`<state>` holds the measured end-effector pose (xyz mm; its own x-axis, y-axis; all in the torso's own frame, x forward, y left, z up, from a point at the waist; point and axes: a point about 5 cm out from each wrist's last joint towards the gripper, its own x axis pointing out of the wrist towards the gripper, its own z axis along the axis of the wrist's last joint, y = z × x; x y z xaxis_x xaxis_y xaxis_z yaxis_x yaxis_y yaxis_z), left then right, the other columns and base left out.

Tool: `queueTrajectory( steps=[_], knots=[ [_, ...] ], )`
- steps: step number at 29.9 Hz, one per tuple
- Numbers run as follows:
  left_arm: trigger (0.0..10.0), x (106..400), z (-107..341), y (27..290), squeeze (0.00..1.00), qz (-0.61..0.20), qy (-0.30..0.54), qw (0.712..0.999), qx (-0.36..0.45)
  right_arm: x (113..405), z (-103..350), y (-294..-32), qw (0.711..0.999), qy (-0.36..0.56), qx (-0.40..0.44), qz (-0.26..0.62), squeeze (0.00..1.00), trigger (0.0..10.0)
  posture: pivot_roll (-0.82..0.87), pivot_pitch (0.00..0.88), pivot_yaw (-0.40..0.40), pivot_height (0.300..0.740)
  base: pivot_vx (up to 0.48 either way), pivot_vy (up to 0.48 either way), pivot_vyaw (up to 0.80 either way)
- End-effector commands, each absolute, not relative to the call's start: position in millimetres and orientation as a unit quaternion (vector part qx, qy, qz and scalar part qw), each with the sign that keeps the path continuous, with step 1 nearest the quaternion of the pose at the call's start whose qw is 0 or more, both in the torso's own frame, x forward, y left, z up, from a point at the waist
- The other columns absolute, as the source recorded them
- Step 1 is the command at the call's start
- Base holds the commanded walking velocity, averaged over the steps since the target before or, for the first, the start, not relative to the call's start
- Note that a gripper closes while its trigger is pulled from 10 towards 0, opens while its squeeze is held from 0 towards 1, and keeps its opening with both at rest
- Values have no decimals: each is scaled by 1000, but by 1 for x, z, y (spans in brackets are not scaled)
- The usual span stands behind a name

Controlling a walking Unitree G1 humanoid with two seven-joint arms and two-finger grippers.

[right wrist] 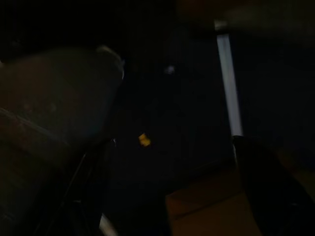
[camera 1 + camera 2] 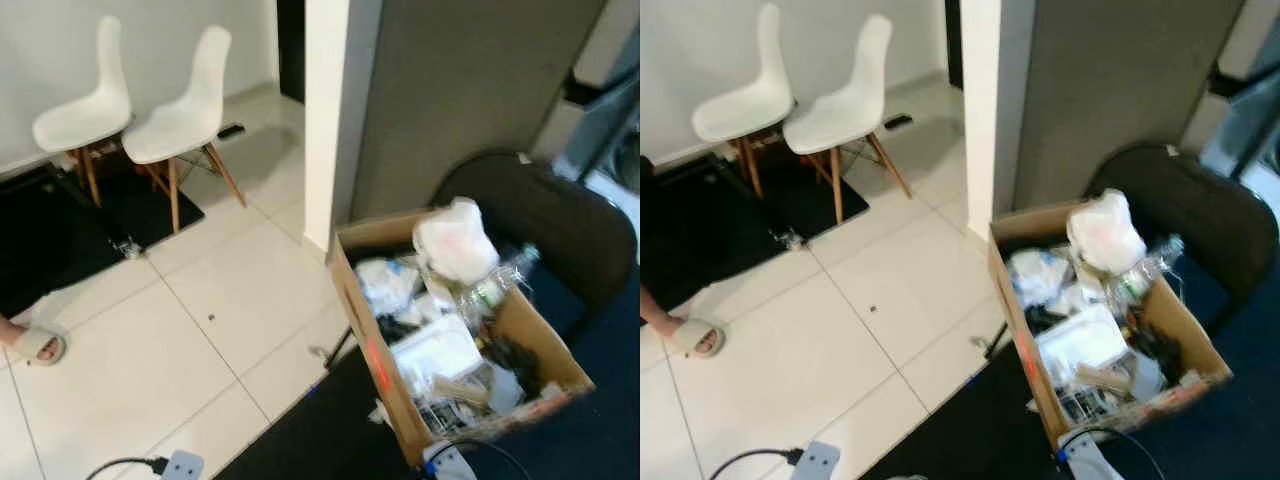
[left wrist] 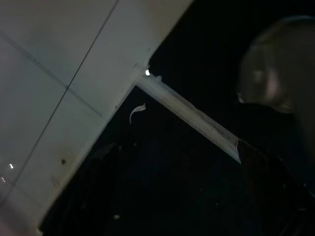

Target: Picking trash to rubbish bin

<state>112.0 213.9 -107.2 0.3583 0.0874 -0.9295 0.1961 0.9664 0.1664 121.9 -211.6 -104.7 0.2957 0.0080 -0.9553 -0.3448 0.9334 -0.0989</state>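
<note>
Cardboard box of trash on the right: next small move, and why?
Probably step closer and square up to the cardboard box. It sits off to the right on the dark mat, heaped with a white bag and a plastic bottle, and the wrist views are too dark to guide a grasp.

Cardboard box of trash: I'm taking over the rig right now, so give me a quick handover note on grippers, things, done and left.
Grippers: both arms hang idle; the dark wrist views don't show whether the fingers are open or shut, and I can't make out anything held.
Things: the cardboard box stands on a dark mat beside a black chair. It is heaped with trash: a white bag on top, a clear bottle, papers.
Done: much trash is in the box.
Left: small scraps lie on the floor by the box's near corner; check the tiles.
</note>
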Motion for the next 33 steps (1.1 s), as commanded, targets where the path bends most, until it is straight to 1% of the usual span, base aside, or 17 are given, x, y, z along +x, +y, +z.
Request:
queueTrajectory(
  steps=[1, 23, 25, 27, 28, 33],
  knots=[
    [10000, 104, -110, 212, 0, -37, 576, 807, 124, 118, -106, -207, 789, 586, -140, 120, 0, 10000, 126, 3, -25, 740, 0, 0, 750],
    [10000, 106, -109, 211, 0, -38, 574, 808, 125, 116, -108, -204, 784, 590, -142, 129, 0, 10000, 125, 2, -17, 740, 0, 0, 750],
    [10000, 106, -109, 212, 0, -38, 574, 808, 127, 118, -107, -204, 792, 582, -142, 119, 0, 10000, 125, 2, -17, 740, 0, 0, 684],
    [10000, 106, -109, 212, 0, -38, 574, 808, 128, 119, -107, -204, 798, 575, -137, 112, 0, 10000, 125, 2, -17, 740, 0, 0, 0],
    [10000, 106, -109, 212, 0, -37, 573, 808, 128, 121, -106, -202, 808, 569, -118, 102, 0, 10000, 125, 2, -17, 740, 0, 0, 0],
    [10000, 106, -109, 214, 0, -36, 572, 809, 134, 126, -105, -202, 820, 557, -103, 86, 0, 10000, 122, 4, -12, 740, 0, 0, 0]
  ],
)
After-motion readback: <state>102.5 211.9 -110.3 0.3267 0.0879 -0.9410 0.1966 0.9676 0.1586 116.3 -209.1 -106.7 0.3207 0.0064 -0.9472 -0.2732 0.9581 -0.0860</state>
